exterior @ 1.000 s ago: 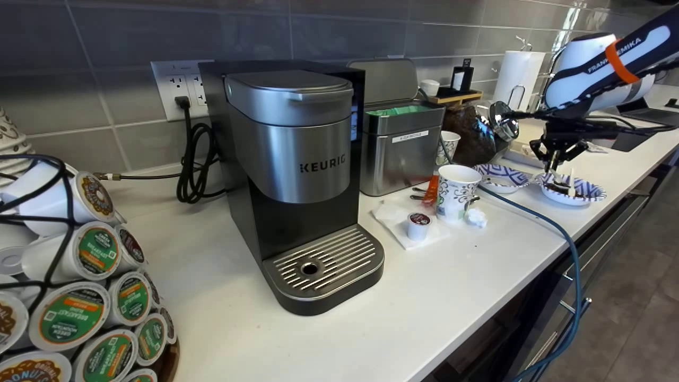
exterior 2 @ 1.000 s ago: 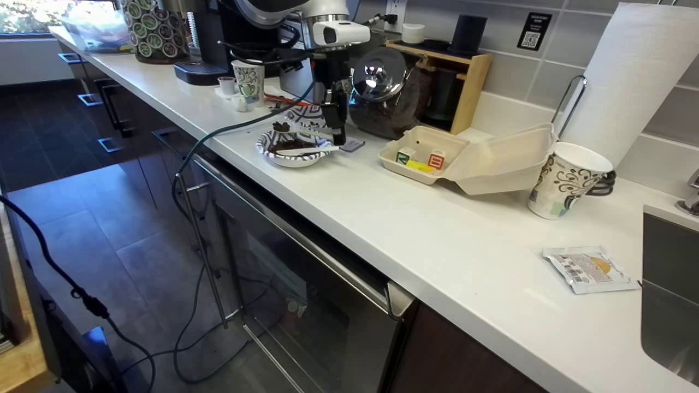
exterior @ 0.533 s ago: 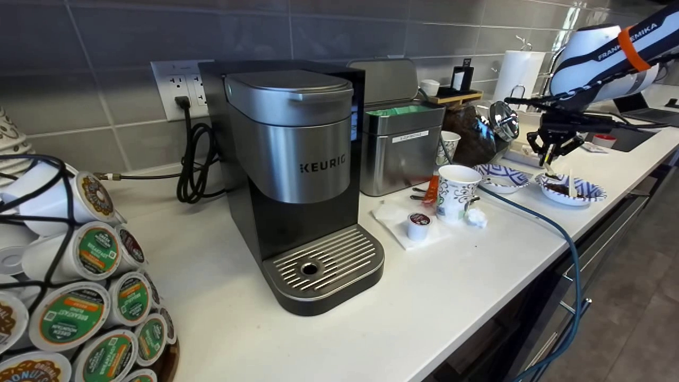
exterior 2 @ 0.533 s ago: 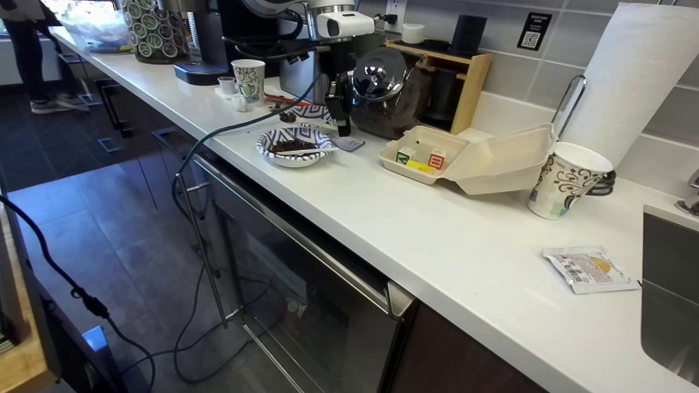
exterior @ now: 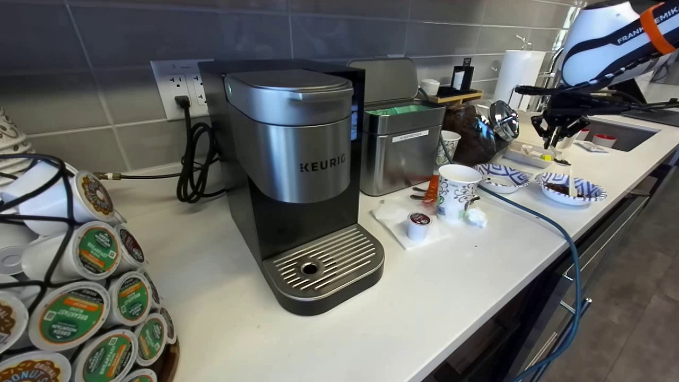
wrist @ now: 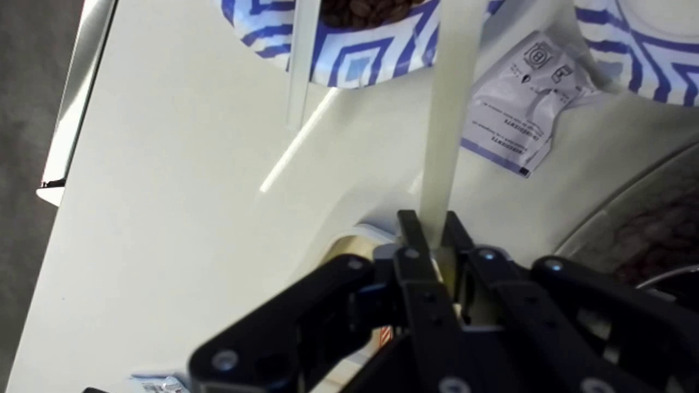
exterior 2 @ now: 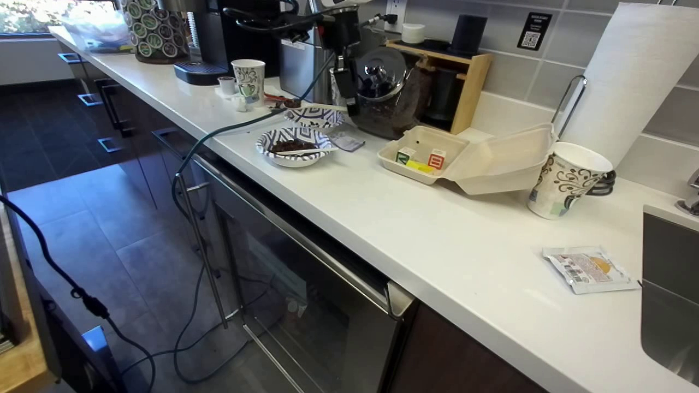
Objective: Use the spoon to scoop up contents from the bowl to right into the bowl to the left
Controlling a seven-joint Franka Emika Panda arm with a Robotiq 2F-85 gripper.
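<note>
My gripper (exterior: 551,142) is shut on the white spoon (exterior 2: 322,106), seen gripping its handle (wrist: 450,109) in the wrist view (wrist: 432,226). The spoon is raised, roughly level, with a dark clump (exterior 2: 292,103) on its head. The patterned bowl with dark beans (exterior: 589,187) stands near the counter's front edge; it also shows in an exterior view (exterior 2: 295,161) and the wrist view (wrist: 355,68). A second white utensil (exterior 2: 308,151) leans in it. The other patterned bowl (exterior: 501,172) stands beside it, partly behind the spoon in an exterior view (exterior 2: 314,118). The spoon's head is out of the wrist view.
A glass jar of beans (exterior 2: 382,98) lies close behind the gripper. A torn wrapper (wrist: 519,103) lies between bowls and jar. An open beige carton (exterior 2: 423,147) is nearby. A paper cup (exterior: 459,191) and a blue cable (exterior: 536,212) are near the bowls.
My gripper has risen, lifting the spoon out of the bean bowl, and moved back toward the jar and the other bowl. Both bowls stay put. A person briefly visible in the background is gone.
</note>
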